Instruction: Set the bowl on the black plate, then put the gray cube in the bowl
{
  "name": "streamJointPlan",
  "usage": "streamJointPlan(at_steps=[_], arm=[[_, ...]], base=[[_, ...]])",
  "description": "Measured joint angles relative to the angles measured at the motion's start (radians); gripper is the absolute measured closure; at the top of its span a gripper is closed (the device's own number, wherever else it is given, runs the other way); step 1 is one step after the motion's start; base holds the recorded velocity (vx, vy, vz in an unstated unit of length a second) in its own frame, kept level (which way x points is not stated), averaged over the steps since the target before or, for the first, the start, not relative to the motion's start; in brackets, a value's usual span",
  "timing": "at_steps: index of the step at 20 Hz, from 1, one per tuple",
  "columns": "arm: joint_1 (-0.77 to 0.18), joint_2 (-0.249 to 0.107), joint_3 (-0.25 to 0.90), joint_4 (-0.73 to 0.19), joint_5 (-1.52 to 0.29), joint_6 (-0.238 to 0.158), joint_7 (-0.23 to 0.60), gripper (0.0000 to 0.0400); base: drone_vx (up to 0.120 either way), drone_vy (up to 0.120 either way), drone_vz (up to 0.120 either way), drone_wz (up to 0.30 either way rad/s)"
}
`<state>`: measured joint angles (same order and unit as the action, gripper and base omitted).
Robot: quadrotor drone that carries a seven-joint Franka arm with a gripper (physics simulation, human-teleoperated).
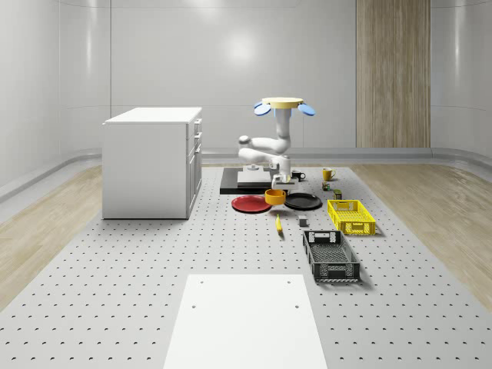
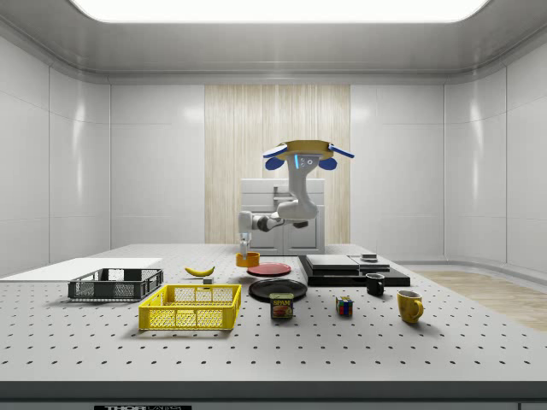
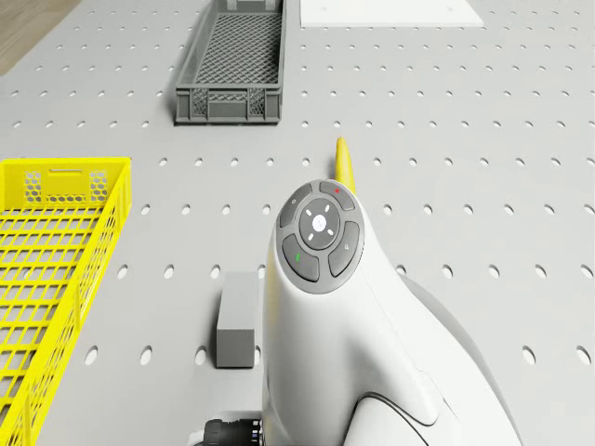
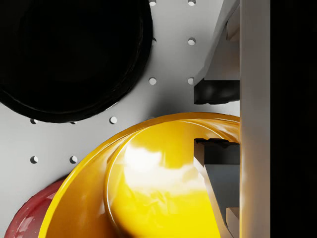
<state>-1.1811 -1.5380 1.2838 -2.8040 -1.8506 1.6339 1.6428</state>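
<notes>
The gripper (image 4: 214,119) is reaching straight down onto the rim of the orange bowl (image 4: 163,183), with one finger (image 4: 218,91) sitting outside the wall and the other inside, so the two are clamping the rim between them. In the whole-scene view the gripper (image 1: 275,184) is holding up the bowl (image 1: 274,197), which is hanging in front of the gap between the red plate (image 1: 250,204) and the black plate (image 1: 303,201), overlapping the red one's edge. The side view is showing the gripper (image 2: 247,248) at the bowl (image 2: 247,259) too.

The arm (image 1: 265,146) is hanging from the drone (image 1: 282,105), dropping from the body, bending out at an elbow towards the whole-scene view's left, then turning down at the wrist. The drone is hovering above the table (image 1: 115,284), over the dark platform (image 1: 231,184) just behind the plates.

The gray cube (image 3: 238,319) is lying on the table beside the yellow basket (image 3: 56,269), apart from the bowl. The banana (image 1: 278,224) is lying just in front of the plates. The basket is showing nothing inside, and the same is holding for the dark crate (image 3: 232,65) beyond it. A white cabinet (image 1: 152,161) is standing towards the whole-scene view's left, and a yellow mug (image 2: 409,305), a black mug (image 2: 375,284), a tin (image 2: 282,305) and a puzzle cube (image 2: 344,307) are sitting along the near edge in the side view.
</notes>
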Motion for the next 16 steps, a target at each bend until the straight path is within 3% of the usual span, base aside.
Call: streamJointPlan(at_steps=[16], arm=[[-0.002, -0.005, 0.0, 0.0, 0.002, 0.005, 0.001, 0.03]], base=[[-0.12, 0.12, 0.0, 0.0]])
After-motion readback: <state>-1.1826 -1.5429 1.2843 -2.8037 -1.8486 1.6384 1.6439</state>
